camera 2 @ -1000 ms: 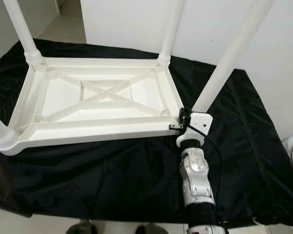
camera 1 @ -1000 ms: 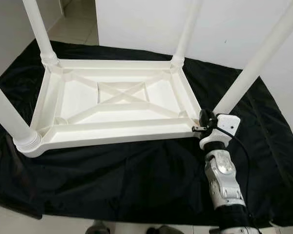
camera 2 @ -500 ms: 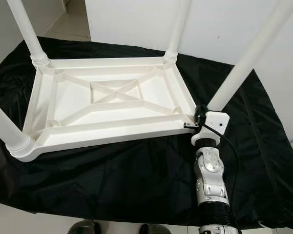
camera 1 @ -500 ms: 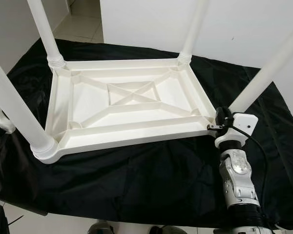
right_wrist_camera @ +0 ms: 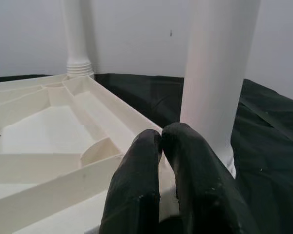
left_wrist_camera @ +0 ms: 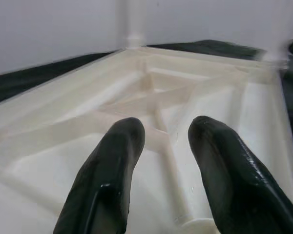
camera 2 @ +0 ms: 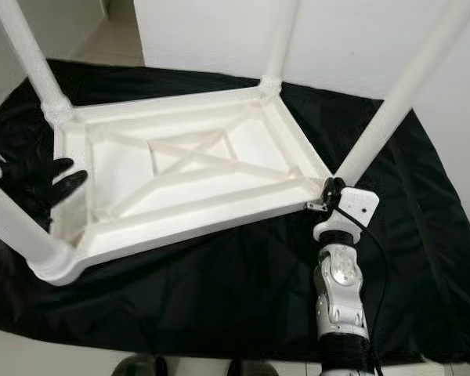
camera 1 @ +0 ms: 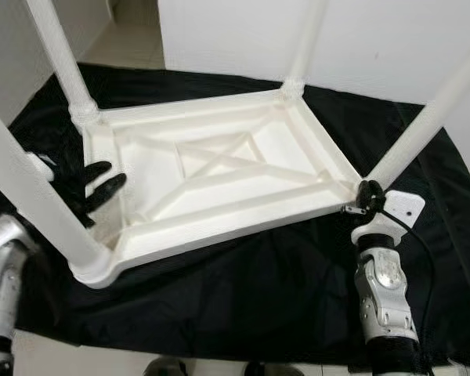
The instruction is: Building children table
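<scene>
A white plastic children's table (camera 1: 219, 229) lies upside down on a black cloth (camera 1: 243, 290), its four legs pointing up. My right gripper (camera 1: 366, 196) is shut, fingertips together (right_wrist_camera: 161, 134), and rests against the near right corner, right beside the base of that leg (camera 1: 423, 125). My left gripper (camera 1: 113, 178) is open at the table's left rim, just behind the near left leg (camera 1: 31, 196). Between its spread fingers (left_wrist_camera: 122, 161) I see the crossed ribs of the underside (left_wrist_camera: 156, 102), with nothing held.
A white wall (camera 1: 376, 39) rises close behind the cloth. Tiled floor (camera 1: 133, 39) shows at the far left. The far legs (camera 1: 59, 63) stand tall and lean outward. The cloth's front edge lies near my feet (camera 1: 164, 366).
My left arm has come up into view, its open gripper now at the table's left rim. The table looks turned, its near left corner closer to me. The camera also shifted.
</scene>
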### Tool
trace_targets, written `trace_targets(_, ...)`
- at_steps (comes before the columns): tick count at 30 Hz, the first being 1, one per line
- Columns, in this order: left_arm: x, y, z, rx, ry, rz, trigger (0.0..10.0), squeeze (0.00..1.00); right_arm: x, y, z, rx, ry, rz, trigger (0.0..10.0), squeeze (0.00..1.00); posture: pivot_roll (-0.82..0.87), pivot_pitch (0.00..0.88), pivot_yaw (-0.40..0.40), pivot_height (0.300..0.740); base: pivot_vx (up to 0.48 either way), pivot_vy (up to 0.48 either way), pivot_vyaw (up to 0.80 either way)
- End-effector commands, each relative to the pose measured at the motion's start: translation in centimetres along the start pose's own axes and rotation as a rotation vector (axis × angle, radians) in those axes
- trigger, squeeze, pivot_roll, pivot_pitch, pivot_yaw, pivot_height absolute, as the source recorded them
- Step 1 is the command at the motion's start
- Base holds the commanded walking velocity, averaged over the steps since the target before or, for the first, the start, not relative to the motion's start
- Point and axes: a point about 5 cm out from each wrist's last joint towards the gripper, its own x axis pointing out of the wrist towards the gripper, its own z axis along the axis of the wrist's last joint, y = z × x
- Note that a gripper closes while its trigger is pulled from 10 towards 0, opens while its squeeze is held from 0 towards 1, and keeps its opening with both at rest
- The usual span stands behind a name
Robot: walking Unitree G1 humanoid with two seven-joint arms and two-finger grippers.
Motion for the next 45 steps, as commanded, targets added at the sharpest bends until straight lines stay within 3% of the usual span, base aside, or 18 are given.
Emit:
trace_targets(1, 1.3, -2.5, -0.1, -0.046, -0.025, -0.154, 10.0, 0.00, 0.1, -0.3, -0.2, 0.009, 0.005, -0.014, 10.0, 0.00, 0.16, 0.073, -0.018, 0.740, 0.000, 0.000, 0.00)
trace_targets(6, 2.0, -3.9, 0.3, -0.069, -0.059, -0.196, 10.0, 0.00, 0.2, 0.2, -0.2, 0.011, 0.008, -0.008, 10.0, 0.00, 0.17, 0.069, -0.027, 0.740, 0.000, 0.000, 0.00)
trace_targets(11, 2.4, -5.0, 0.6, -0.091, -0.077, -0.223, 10.0, 0.00, -0.1, 1.8, -0.6, 0.024, 0.025, 0.007, 10.0, 0.00, 0.16, 0.066, -0.027, 0.740, 0.000, 0.000, 0.00)
trace_targets(12, 2.6, -5.4, 0.8, -0.099, -0.084, -0.220, 10.0, 0.00, -0.4, 2.7, -0.9, 0.042, 0.039, 0.017, 10.0, 0.00, 0.16, 0.063, -0.025, 0.740, 0.000, 0.000, 0.00)
trace_targets(15, 2.9, -5.5, 1.0, -0.101, -0.089, -0.211, 10.0, 0.00, -0.5, 3.2, -1.0, 0.054, 0.043, 0.019, 10.0, 0.00, 0.16, 0.062, -0.021, 0.740, 0.000, 0.000, 0.00)
trace_targets(22, 4.2, -5.5, 1.1, -0.089, -0.084, -0.197, 10.0, 0.00, -0.6, 2.9, -0.9, 0.047, 0.036, 0.005, 10.0, 0.00, 0.14, 0.064, -0.003, 0.740, 0.000, 0.000, 0.00)
trace_targets(26, 5.7, -6.5, 0.6, -0.119, -0.084, -0.227, 10.0, 0.00, -1.1, 2.0, -0.8, 0.040, 0.030, -0.051, 10.0, 0.00, 0.11, 0.064, 0.016, 0.740, 0.000, 0.000, 0.00)
trace_targets(30, 6.7, -5.8, -0.6, -0.106, -0.033, -0.161, 10.0, 0.00, -1.5, 1.8, -0.9, 0.035, 0.031, -0.097, 10.0, 0.00, 0.10, 0.064, 0.021, 0.740, 0.000, 0.000, 0.00)
trace_targets(34, 8.0, -4.0, -1.4, -0.032, 0.029, -0.092, 10.0, 0.00, -1.8, 1.6, -1.3, 0.012, 0.059, -0.217, 10.0, 0.00, 0.08, 0.061, 0.021, 0.740, 0.000, 0.000, 0.00)
trace_targets(39, 8.2, -3.8, -0.6, -0.020, -0.001, -0.132, 10.0, 0.00, -1.7, 1.4, -1.8, 0.023, 0.093, -0.268, 10.0, 0.00, 0.08, 0.058, 0.021, 0.740, 0.000, 0.000, 0.00)
trace_targets(45, 8.6, -4.4, 0.9, -0.008, -0.064, -0.208, 10.0, 0.00, -0.1, 2.3, -3.0, 0.066, 0.173, -0.209, 10.0, 0.00, 0.09, 0.066, 0.001, 0.740, 0.000, 0.000, 0.00)
